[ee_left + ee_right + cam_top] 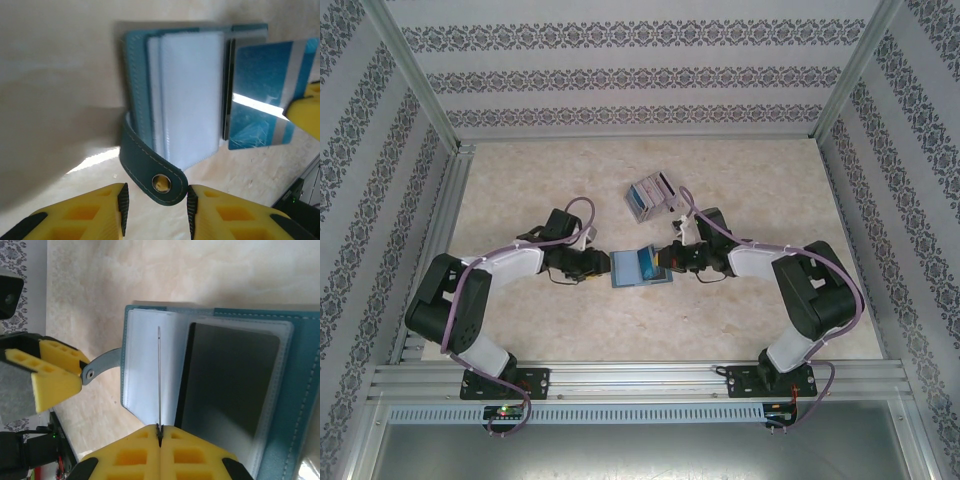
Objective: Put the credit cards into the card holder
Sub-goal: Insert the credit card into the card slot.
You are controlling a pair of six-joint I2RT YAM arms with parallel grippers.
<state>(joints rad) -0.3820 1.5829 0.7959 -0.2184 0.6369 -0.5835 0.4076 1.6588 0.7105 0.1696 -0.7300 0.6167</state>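
The teal card holder (640, 268) lies open on the table between my two grippers, its clear inner sleeves (190, 95) showing. My left gripper (155, 200) is part open around the holder's snap strap (150, 170), one pad at each edge of it. My right gripper (159, 429) is shut on a blue credit card (262, 95), seen edge-on as a thin line (159, 375) over the sleeves. A dark card (225, 385) sits inside one clear pocket. The remaining credit cards (650, 195) lie in a small pile behind the holder.
The table top (520, 180) is pale marble-patterned, walled by patterned panels and an aluminium frame (640, 375) along the near edge. Both arms reach inward to the middle.
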